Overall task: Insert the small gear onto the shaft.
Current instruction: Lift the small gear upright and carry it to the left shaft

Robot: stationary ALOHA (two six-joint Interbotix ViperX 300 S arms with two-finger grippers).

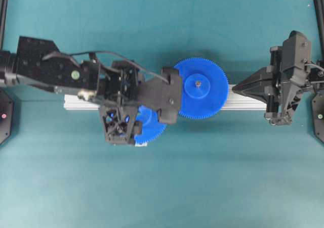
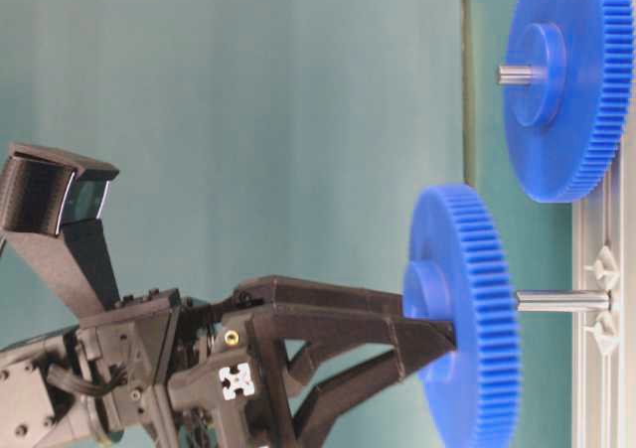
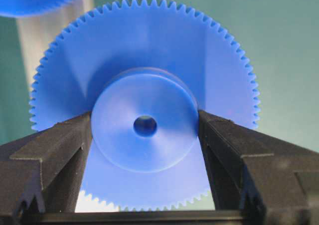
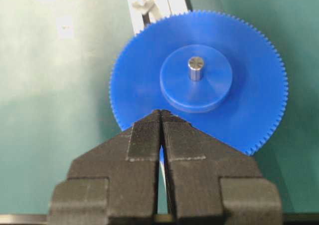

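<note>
Gripping the small gear by its raised hub, the left gripper has one finger at 9 o'clock and the other at 3 o'clock of the hub, both pressed on its rim. In the table-level view the small gear stands on edge, its axis off the shaft; the bare pin stands on the aluminium rail behind the gear, not yet in its hole.

From overhead, the small gear is half hidden under the left gripper, and the larger gear lies just beside it at 2 o'clock, their toothed edges very near. The right gripper has its fingers pressed together, empty, its tip at the 3 o'clock edge of the larger gear. Open green table surrounds the rail.
</note>
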